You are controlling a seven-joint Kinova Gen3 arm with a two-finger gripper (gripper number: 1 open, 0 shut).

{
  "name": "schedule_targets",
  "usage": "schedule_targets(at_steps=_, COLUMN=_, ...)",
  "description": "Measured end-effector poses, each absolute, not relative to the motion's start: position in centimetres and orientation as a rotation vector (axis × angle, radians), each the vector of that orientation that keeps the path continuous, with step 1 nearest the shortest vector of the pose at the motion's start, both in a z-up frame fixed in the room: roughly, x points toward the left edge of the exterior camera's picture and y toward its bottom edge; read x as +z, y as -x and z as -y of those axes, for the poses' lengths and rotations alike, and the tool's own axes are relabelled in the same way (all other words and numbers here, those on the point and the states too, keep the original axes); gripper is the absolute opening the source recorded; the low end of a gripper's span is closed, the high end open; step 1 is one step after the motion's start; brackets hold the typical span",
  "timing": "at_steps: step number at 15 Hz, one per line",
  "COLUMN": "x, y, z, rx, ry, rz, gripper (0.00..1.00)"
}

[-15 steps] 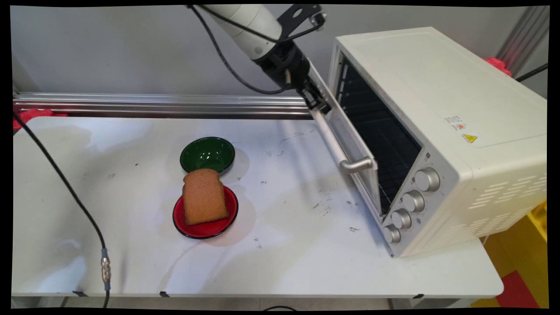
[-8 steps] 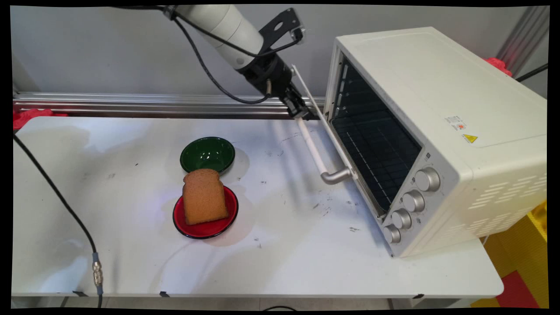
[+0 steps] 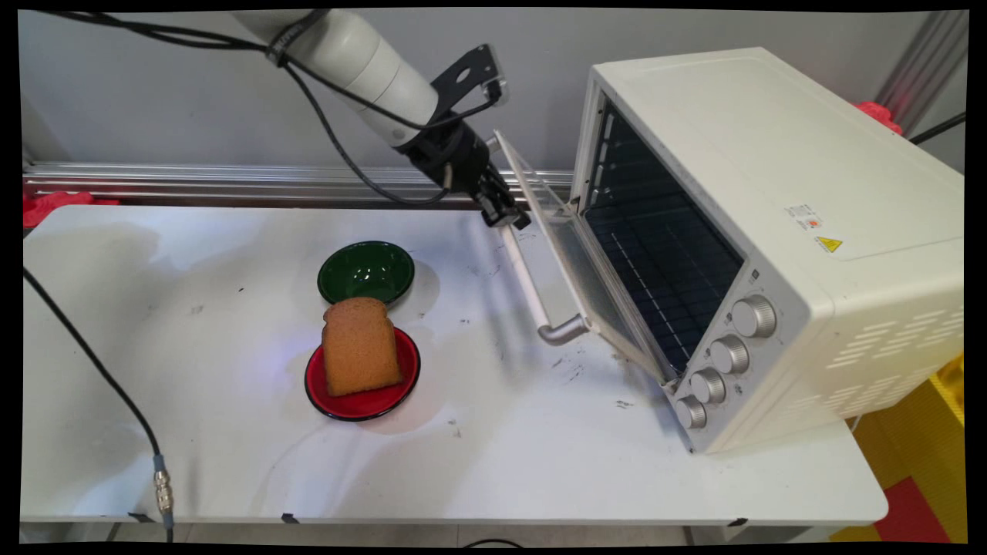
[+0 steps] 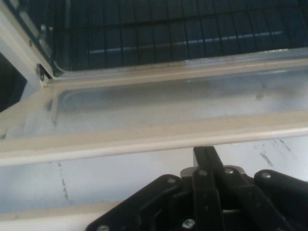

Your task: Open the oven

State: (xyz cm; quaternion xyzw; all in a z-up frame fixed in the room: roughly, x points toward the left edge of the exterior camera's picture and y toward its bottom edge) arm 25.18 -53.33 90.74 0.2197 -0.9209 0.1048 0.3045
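My gripper (image 3: 512, 219) is at the far end of the toaster oven's door handle (image 3: 530, 287). In the hand view its two fingers (image 4: 207, 159) are pressed together, shut, with nothing between them, and they reach in between the handle bar and the glass door (image 4: 159, 103). The door (image 3: 567, 250) of the cream toaster oven (image 3: 771, 185) hangs about half open, tilted down toward the table. The oven's dark inside with its wire rack (image 3: 655, 254) shows behind it.
A slice of brown bread (image 3: 360, 347) lies on a red plate (image 3: 364, 402) at mid-table. A green bowl (image 3: 365, 271) stands just behind the plate. A black cable (image 3: 92, 339) hangs over the table's left side. Four knobs (image 3: 729, 354) run along the oven's front.
The gripper has moved left and down with the handle. The oven door has swung further open, to about half open.
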Motion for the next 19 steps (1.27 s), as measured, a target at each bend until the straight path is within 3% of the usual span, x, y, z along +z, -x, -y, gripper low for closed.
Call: schedule_targets(at_steps=19, x=85.2, y=-30.2, z=49.9, rx=0.22, ry=-0.556, rz=2.46, gripper=0.0)
